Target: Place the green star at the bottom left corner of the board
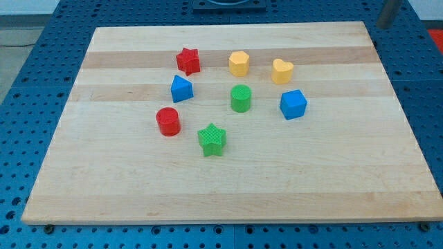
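Observation:
The green star lies on the wooden board, a little left of the middle. It sits below the green cylinder and to the lower right of the red cylinder. The board's bottom left corner is far from it, down and to the left. My rod shows at the view's top right; its tip is just past the board's top right corner, far from every block.
A red star, a yellow hexagon and a yellow heart stand in a row near the top. A blue triangular block and a blue cube flank the green cylinder. A blue perforated table surrounds the board.

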